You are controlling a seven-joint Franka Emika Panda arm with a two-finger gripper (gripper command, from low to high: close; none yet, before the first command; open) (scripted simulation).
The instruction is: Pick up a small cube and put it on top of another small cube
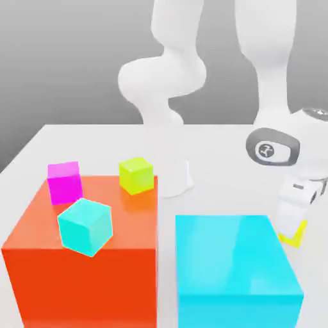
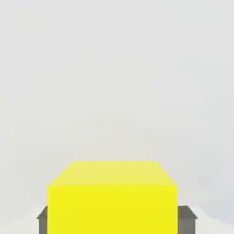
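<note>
The small bright-yellow cube [image 1: 293, 236] sits low at the exterior view's right, partly hidden behind my gripper's finger. My gripper [image 1: 292, 221] reaches down onto it from above. In the hand view the yellow cube [image 2: 112, 196] lies between my two grey fingers [image 2: 42, 220], and each finger presses flush against one side of it. The gripper [image 2: 112, 221] is shut on this cube. I cannot tell whether the cube rests on the table or hangs just above it.
A big orange block [image 1: 38, 269] at the exterior view's left carries three small cubes: magenta [image 1: 64, 182], lime [image 1: 136, 175] and cyan [image 1: 85, 226]. The arm's white base [image 1: 174, 179] stands behind the blocks on the pale table [image 1: 218, 173].
</note>
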